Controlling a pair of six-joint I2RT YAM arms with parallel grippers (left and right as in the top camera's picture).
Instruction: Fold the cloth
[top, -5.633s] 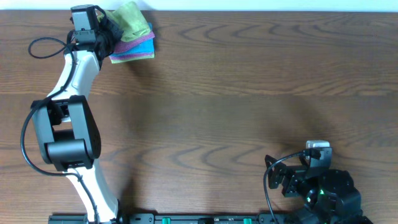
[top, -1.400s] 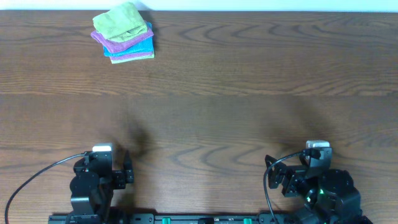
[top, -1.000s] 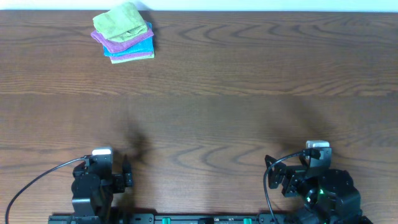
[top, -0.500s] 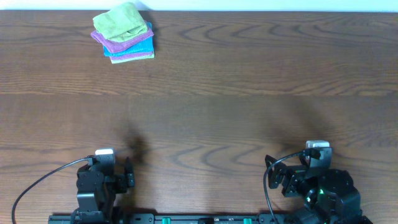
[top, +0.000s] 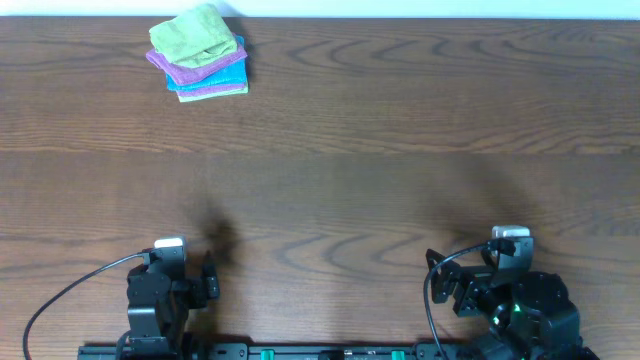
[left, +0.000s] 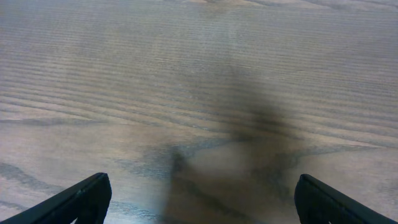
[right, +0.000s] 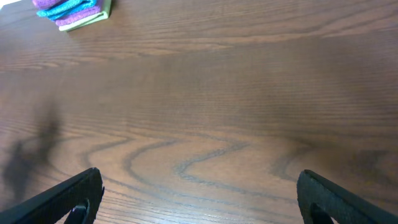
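The cloth (top: 190, 32), lime-green and bunched into a rough fold, lies on top of a small stack at the table's far left corner. Both arms sit folded at the near edge, far from it. In the overhead view my left gripper (top: 172, 270) is at the near left and my right gripper (top: 490, 272) at the near right. The left wrist view shows my left gripper (left: 202, 200) open over bare wood, its dark fingertips (left: 87, 196) wide apart. My right gripper (right: 199, 194) is open too, with nothing between its fingertips (right: 323, 193).
Under the cloth lie a purple folded cloth (top: 172, 68) and a turquoise-blue folded cloth (top: 228, 72). The right wrist view catches that stack's lower edge (right: 71, 9) at its top left. The brown wooden table (top: 380, 150) ends just behind the stack.
My left arm, which reached to the stack several seconds ago, has drawn back to the near edge and shifted slightly right over the last second. The right arm has not moved.
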